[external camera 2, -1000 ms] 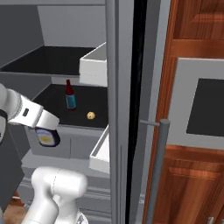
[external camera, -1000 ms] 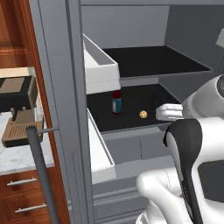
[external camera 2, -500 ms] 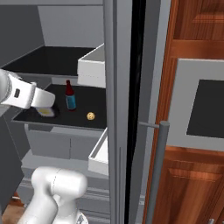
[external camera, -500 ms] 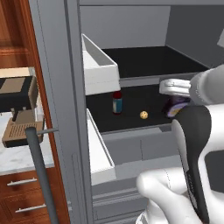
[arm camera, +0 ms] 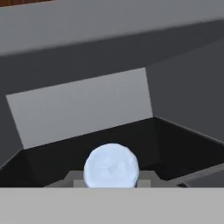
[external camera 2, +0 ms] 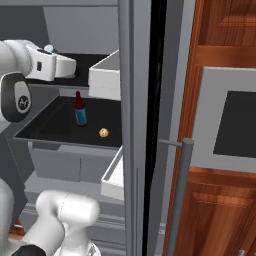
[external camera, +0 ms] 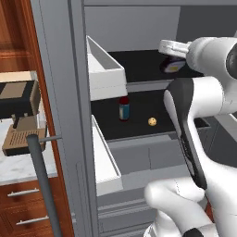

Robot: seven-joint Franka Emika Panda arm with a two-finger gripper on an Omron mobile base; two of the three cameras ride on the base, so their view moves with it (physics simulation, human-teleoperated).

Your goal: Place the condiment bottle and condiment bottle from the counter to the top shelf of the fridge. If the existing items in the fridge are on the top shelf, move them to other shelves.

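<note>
1. Over the top shelf [external camera: 148, 69] of the fridge [external camera: 60, 92] my gripper [external camera: 172, 65] was closed around a condiment bottle [arm camera: 111, 166], whose pale round top showed between my finger tips in the hand view and whose dark body with a yellowish patch hung under the hand in the left base view.
2. I judged the step in hand to be setting this bottle down on that black board, so the bottle needed to stay upright and go down straight until its base met the shelf.
3. I could not tell from the pictures whether the base was already touching the board, so I would have lowered slowly and let go only once the bottle stood on its own.
4. The white door bin [external camera: 104, 69] lay near on the left, so I wanted a spot well inside the shelf, away from the grey front edge.
5. One shelf lower [external camera 2: 60, 125], the red-necked bottle with the blue label [external camera 2: 80, 110] stood upright, with the tan speckled ball [external camera 2: 103, 132] near it and apart from it; as neither was on the top shelf, I judged that they needed no moving.
6. After release I would have backed out level, so my fingers did not tip the bottle.
</note>
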